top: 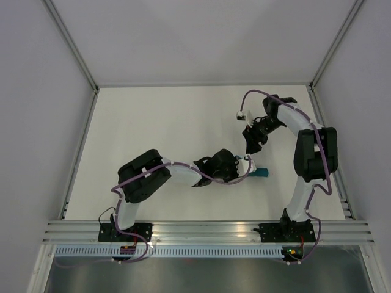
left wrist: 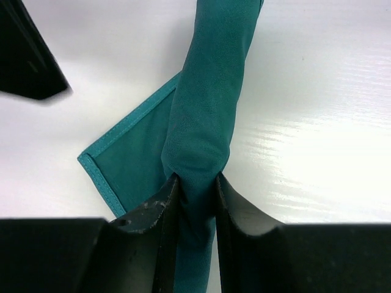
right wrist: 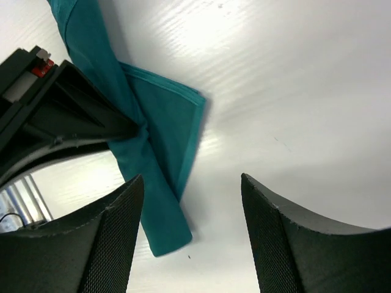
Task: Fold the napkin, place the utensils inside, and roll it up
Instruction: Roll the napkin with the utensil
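- Top view: on the white table, only a short teal end of the rolled napkin shows, because the left gripper covers the rest. The left arm stretches low to the right. The right gripper hangs just beyond it, arm folded.
- Left wrist: jaws clenched on the roll (one flat hemmed corner splays out to the left).
- Right wrist: jaws released and spread wide, above the roll's free end.

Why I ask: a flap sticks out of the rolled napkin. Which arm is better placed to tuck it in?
Probably right. The right gripper hangs near the flap with jaws open and empty; the left gripper has its jaws clamped on the napkin roll.
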`<state>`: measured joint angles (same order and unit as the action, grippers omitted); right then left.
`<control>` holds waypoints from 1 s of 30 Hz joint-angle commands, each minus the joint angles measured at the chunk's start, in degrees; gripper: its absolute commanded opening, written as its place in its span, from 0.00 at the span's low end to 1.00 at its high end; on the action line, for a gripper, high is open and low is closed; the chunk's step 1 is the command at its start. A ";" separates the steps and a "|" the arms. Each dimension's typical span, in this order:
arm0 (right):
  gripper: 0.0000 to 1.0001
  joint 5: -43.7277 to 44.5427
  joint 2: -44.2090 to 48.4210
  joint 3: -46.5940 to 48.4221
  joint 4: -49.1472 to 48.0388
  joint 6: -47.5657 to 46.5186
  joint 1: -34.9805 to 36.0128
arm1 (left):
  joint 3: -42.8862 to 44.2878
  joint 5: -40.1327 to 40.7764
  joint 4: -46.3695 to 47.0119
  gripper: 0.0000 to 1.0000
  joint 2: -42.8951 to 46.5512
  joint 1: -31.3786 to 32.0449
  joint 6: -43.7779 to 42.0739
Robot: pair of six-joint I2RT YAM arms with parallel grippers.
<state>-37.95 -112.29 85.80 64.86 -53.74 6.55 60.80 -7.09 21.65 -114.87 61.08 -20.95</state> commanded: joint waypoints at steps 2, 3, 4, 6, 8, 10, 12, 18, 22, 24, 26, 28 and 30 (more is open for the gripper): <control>0.70 -2.91 8.48 -3.87 -6.22 2.31 -4.52 | 3.00 -12.04 -18.29 0.17 -0.70 -3.59 7.76; 0.70 -3.26 9.88 -5.10 -7.98 3.02 -6.09 | 3.88 -13.81 -19.96 0.18 -0.97 -4.38 9.16; 0.70 -3.35 12.68 -6.42 -9.39 3.89 -6.37 | 6.07 -15.83 -21.28 0.18 -1.41 -5.96 9.78; 0.70 -3.44 15.68 -11.07 -13.87 4.60 -9.17 | 8.63 -20.84 -26.45 0.20 -3.16 -7.46 11.53; 0.69 -2.83 21.39 -17.75 -19.58 4.87 -9.71 | 12.58 -25.48 -29.72 0.20 -5.35 -9.48 12.59; 0.69 -2.48 28.13 -22.67 -23.44 4.52 -9.80 | 16.70 -28.40 -34.46 0.22 -7.11 -11.23 13.91; 0.71 -2.56 34.29 -29.79 -29.16 4.08 -9.71 | 20.30 -32.71 -36.93 0.23 -9.48 -12.38 15.40; 0.72 -1.25 44.86 -43.68 -38.22 1.44 -4.20 | 26.03 -40.45 -42.30 0.25 -14.24 -15.64 19.01; 0.72 8.74 48.56 -52.46 -47.07 2.76 5.56 | 29.72 -42.83 -44.85 0.26 -17.40 -16.78 20.16; 0.72 12.10 48.83 -54.59 -49.91 3.20 10.91 | 31.57 -43.97 -46.60 0.27 -18.46 -16.96 20.33; 0.72 16.22 48.22 -57.14 -54.21 3.55 13.83 | 32.54 -44.84 -47.57 0.27 -19.60 -17.05 20.33; 0.72 18.35 47.25 -59.16 -58.59 3.99 16.65 | 33.86 -45.29 -48.80 0.27 -20.30 -17.05 20.33; 0.72 21.60 45.94 -60.04 -60.98 4.08 18.84 | 34.39 -45.81 -49.33 0.28 -21.18 -17.05 20.33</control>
<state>-23.09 -65.17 26.87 14.13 -50.17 22.98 94.13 -52.51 -21.58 -132.70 43.62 -2.20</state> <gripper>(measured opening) 0.722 0.278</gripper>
